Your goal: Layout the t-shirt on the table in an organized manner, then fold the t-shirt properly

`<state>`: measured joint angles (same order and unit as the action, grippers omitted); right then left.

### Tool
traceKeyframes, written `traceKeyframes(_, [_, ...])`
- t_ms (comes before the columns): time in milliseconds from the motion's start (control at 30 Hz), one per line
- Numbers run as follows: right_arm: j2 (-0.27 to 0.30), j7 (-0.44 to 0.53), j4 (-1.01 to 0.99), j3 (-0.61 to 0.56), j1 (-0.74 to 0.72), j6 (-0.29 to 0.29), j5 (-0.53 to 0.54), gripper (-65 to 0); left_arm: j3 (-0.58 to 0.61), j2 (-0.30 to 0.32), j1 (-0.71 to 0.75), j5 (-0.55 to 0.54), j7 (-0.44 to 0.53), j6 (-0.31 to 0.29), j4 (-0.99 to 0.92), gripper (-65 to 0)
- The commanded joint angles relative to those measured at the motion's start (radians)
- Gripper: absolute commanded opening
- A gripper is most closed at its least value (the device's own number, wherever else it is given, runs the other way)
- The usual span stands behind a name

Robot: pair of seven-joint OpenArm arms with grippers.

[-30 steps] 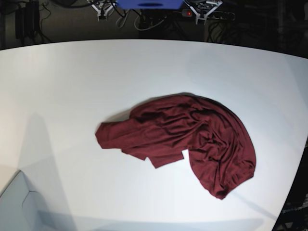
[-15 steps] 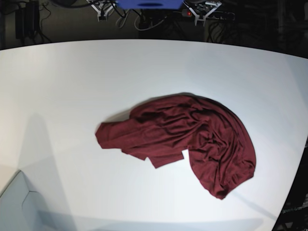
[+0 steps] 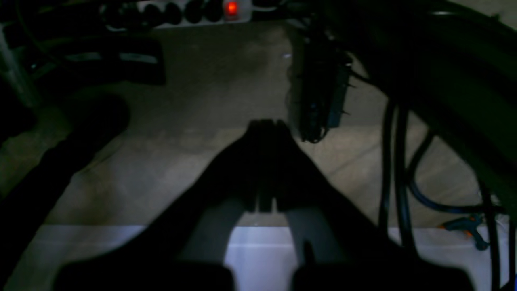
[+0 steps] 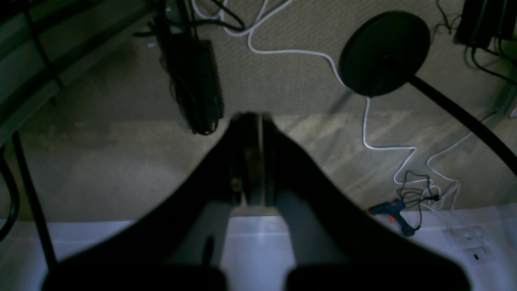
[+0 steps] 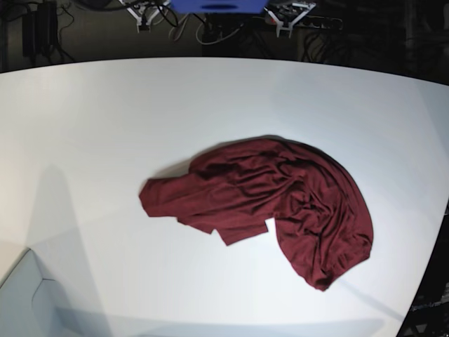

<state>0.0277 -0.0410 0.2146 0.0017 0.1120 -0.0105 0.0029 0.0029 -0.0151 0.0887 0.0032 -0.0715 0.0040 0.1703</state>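
Observation:
The dark maroon t-shirt [image 5: 270,203] lies crumpled in a heap right of the middle of the white table [image 5: 105,126], with one part stretched out to the left. Both arms are pulled back past the table's far edge, well away from the shirt. In the base view, only small white parts of my right gripper [image 5: 142,14] and my left gripper [image 5: 285,15] show at the top. In its wrist view the left gripper [image 3: 264,123] is shut and empty above the floor. The right gripper [image 4: 250,117] is likewise shut and empty. A strip of table [image 4: 464,234] shows below it.
On the floor beyond the table are a power strip with a red light [image 3: 232,8], a black box [image 4: 198,89], a round black stand base [image 4: 383,52], white cable and a blue glue gun [image 4: 389,210]. A pale grey box corner [image 5: 28,302] sits at the base view's lower left.
Both grippers at the table's far edge have shifted slightly down and left in the base view. The t-shirt has not moved.

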Motion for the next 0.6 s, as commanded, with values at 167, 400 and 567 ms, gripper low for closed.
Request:
traceKeyframes(167, [0.004, 0.068, 0.003, 0.001, 0.021, 0.013, -0.005, -65.0, 0.003, 0.01, 0.004, 0.002, 0.0, 0.006, 0.002, -64.8])
traceKeyframes(400, [0.027, 0.085, 0.055, 0.004, 0.088, 0.013, -0.005, -65.0, -0.002, 0.017, 0.072, -0.002, 0.037, 0.001, 0.048, -64.9])
traceKeyframes(567, [0.045, 0.099, 0.306, 0.007, 0.265, 0.013, -0.005, -65.0, -0.002, 0.051, 0.243, -0.004, 0.057, 0.003, 0.335, -64.9])
